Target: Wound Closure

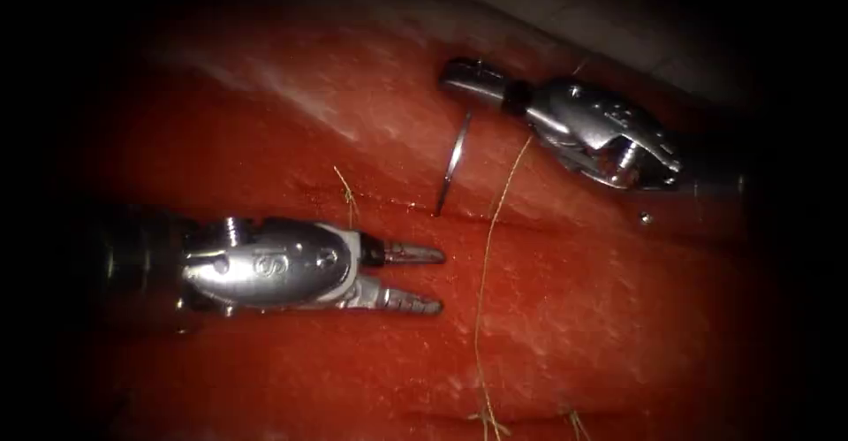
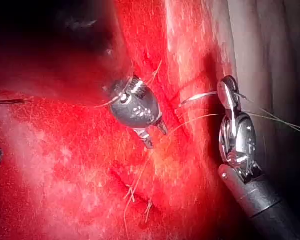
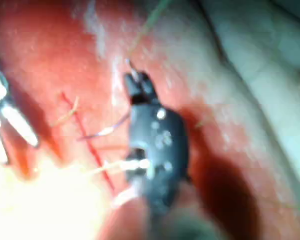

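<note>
In the endoscope view's upper centre, the right end effector grips the needle at its upper end; its point meets the tissue at the cut. Lower left, the left end effector gapes, empty.

Pale surface (beyond the red)

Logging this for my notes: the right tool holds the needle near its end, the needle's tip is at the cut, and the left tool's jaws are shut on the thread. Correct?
Not quite. In the endoscope view the left tool has its jaws open and holds nothing; the thread runs past them. The rest stands: the right tool holds the needle near its end, tip at the cut.
</note>
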Robot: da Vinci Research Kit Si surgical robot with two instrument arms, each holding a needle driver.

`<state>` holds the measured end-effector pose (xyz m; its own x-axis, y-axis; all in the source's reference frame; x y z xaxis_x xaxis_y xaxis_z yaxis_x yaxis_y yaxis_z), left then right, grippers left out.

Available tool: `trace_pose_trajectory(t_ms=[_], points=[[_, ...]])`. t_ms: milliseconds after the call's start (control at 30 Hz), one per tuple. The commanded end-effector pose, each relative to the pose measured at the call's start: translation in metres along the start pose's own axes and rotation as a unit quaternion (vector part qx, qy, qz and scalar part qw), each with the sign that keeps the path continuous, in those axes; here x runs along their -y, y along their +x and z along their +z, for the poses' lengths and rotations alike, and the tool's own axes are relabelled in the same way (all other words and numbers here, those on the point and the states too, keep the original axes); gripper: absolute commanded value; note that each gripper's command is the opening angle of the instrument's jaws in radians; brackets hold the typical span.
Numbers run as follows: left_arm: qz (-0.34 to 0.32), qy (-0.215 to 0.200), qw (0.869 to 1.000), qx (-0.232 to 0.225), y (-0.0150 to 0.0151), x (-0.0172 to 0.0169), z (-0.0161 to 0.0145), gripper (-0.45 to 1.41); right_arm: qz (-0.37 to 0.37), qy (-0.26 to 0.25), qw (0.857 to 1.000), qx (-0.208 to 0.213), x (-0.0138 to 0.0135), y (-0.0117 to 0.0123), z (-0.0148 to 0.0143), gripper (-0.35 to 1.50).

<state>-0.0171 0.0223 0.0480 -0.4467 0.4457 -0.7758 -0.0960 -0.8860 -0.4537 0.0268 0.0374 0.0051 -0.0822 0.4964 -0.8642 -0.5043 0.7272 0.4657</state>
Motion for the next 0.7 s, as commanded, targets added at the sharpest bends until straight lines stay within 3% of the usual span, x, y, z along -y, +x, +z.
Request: trace_pose_trajectory(t_ms=[33, 500, 700], points=[[-0.004, -0.001, 1.0, 0.004, -0.0007, -0.0002, 0.0011, 0.17, -0.021, 0.01, 1.0, -0.004, -0.0003, -0.0003, 0.0009, -0.35], [-0.023, 0.006, 0.998, 0.052, -0.0033, 0.0018, 0.0032, 0.18, -0.161, 0.05, 0.985, -0.042, 0.0015, 0.0001, 0.0025, -0.35], [-0.024, 0.012, 0.996, 0.086, -0.0044, 0.002, 0.0034, 0.19, -0.231, 0.051, 0.97, -0.048, 0.0017, 0.0003, 0.0028, -0.35]])
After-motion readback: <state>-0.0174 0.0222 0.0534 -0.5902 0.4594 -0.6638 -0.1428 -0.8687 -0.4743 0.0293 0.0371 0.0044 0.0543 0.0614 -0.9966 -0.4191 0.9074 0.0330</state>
